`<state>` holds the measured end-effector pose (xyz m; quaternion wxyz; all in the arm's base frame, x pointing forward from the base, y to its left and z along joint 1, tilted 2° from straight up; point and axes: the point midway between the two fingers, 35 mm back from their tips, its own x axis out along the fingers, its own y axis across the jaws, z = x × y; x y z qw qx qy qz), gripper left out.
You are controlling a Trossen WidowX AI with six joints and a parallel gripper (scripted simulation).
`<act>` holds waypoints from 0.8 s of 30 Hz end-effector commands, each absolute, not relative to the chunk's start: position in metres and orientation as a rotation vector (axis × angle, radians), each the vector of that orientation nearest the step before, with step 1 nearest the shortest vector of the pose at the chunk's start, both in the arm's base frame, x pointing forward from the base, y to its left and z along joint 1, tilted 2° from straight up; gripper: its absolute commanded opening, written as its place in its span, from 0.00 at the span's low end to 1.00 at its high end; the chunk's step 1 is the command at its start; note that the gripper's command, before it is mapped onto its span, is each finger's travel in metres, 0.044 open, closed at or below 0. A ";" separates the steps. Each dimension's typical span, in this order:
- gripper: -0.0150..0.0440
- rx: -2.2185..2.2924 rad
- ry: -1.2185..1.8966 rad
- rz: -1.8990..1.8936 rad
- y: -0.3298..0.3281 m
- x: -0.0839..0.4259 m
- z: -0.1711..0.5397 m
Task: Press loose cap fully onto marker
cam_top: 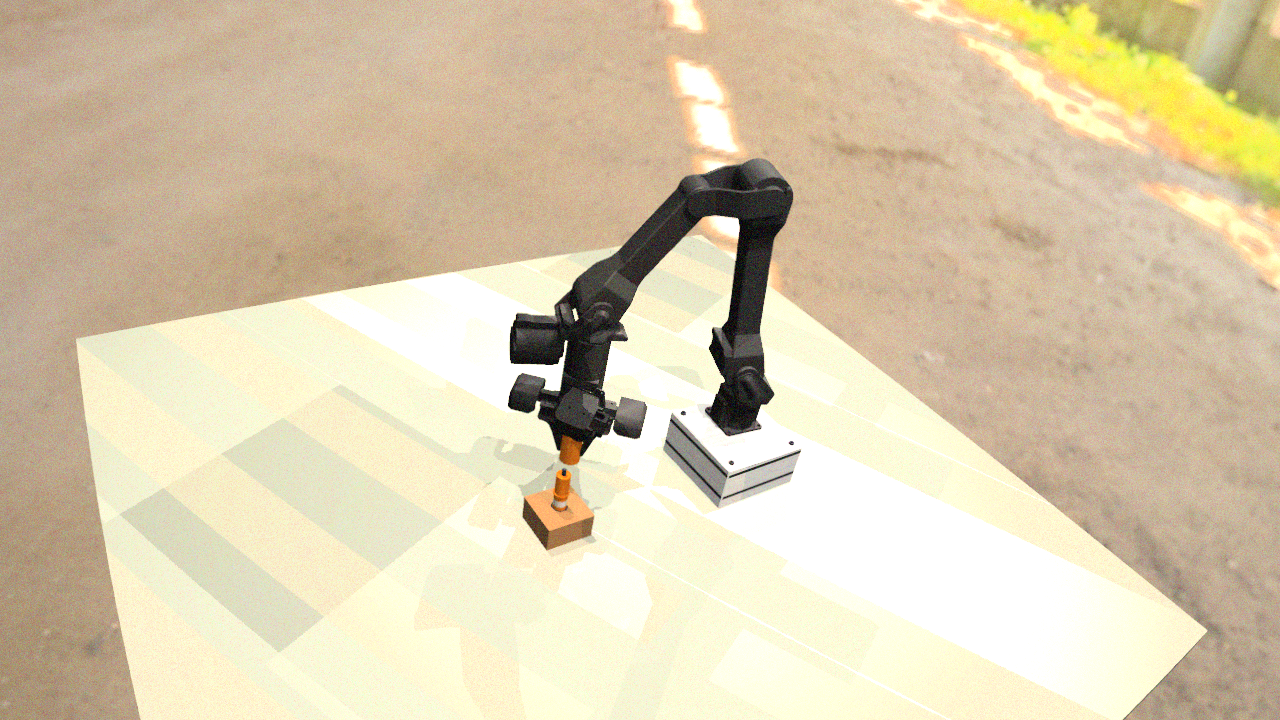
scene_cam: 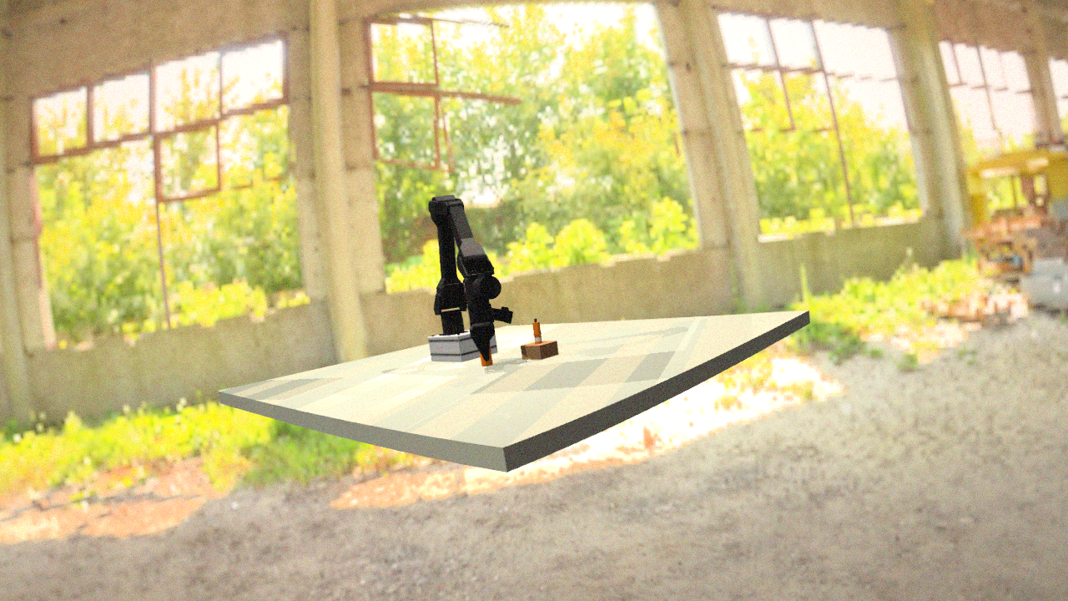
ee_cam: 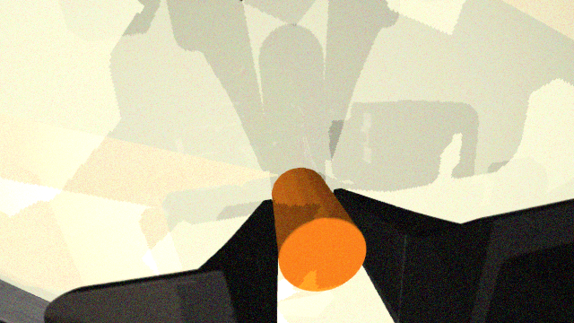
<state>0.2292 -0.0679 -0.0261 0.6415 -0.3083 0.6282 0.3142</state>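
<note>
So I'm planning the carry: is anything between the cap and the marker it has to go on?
Nothing visible. The tool is shut on the cap, and only bare table lies between it and the marker upright in its block.

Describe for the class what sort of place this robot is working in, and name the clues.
Probably a derelict, open-sided concrete hall: bare concrete pillars, glassless rusted window frames with greenery behind, and gravel ground under the table.
</note>
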 end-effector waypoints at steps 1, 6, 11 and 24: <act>0.25 -0.709 1.425 0.703 -0.069 0.232 -0.022; 0.25 -0.707 1.429 0.706 -0.069 0.232 -0.013; 0.25 -0.704 1.434 0.712 -0.069 0.231 0.000; 0.25 -0.696 1.448 0.725 -0.069 0.227 0.033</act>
